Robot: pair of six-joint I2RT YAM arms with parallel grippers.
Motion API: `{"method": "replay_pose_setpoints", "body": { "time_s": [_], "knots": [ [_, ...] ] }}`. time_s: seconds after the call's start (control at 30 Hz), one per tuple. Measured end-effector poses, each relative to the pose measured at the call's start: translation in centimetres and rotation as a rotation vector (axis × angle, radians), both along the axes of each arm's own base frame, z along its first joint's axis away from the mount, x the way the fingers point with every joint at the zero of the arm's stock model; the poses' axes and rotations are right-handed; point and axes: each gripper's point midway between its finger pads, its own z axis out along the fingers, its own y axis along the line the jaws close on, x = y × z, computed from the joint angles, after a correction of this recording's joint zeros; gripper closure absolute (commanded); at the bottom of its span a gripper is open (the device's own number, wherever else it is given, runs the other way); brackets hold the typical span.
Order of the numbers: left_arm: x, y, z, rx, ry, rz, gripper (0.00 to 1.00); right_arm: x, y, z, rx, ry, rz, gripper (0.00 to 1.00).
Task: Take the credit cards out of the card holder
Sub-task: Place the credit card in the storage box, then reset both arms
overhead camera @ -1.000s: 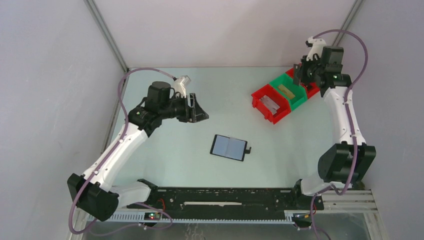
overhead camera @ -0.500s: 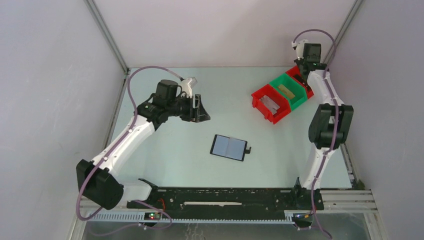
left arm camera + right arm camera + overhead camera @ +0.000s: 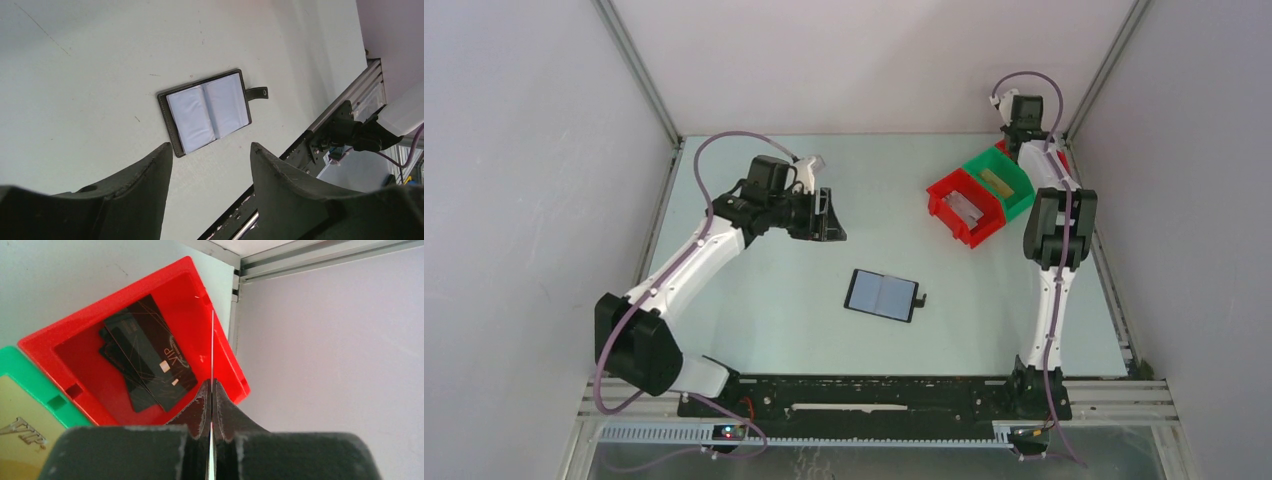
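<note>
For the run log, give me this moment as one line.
left gripper open, empty | card holder lying open on table | right gripper shut on edge-on card above red bin holding black cards

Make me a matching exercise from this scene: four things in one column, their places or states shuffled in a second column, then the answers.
1. card holder
2. left pincer
3. right pincer
4. black cards

A. shut on a thin card
B. inside a red bin
C. lying open on the table
D. open, holding nothing

Pairs: 1-C, 2-D, 3-A, 4-B
</note>
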Motion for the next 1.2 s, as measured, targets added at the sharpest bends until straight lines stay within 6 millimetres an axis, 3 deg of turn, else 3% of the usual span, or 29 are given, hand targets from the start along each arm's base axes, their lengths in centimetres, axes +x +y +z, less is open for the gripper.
{"method": "replay_pose_setpoints", "body": {
  "time_s": [0.17, 0.3, 0.57, 0.73, 0.83, 0.9, 1.1, 1.2],
  "knots": [
    [0.5, 0.1, -1.0, 0.011, 0.026, 0.008, 0.37, 0.5, -0.2, -2.8, -0.002, 0.036, 0.002, 0.84],
    [0.6, 0.2, -1.2, 0.013, 0.03, 0.012, 0.37, 0.5, -0.3, -4.6, -0.003, 0.064, 0.006, 0.63],
    [0.7, 0.1, -1.1, 0.008, 0.026, 0.011, 0.37, 0.7, -0.5, -3.9, 0.014, 0.03, -0.016, 0.54],
    [0.7, 0.0, -1.2, 0.003, 0.029, 0.005, 0.37, -0.2, 0.7, -2.6, 0.059, 0.039, -0.026, 0.49],
    [0.7, 0.0, -1.0, -0.002, 0.028, 0.002, 0.37, -0.9, 1.8, 0.1, 0.081, 0.016, -0.024, 0.48],
    [0.6, 0.0, -0.8, -0.005, 0.021, 0.001, 0.37, -1.4, 2.6, 2.9, 0.095, -0.022, -0.022, 0.47],
    [0.0, 0.2, 2.0, -0.046, -0.048, 0.009, 0.36, -5.2, 5.3, 14.7, 0.203, -0.218, -0.044, 0.42],
    [-0.7, 0.5, 3.4, -0.074, -0.086, 0.019, 0.36, -9.0, 7.0, 20.6, 0.324, -0.346, -0.074, 0.34]
  ]
}}
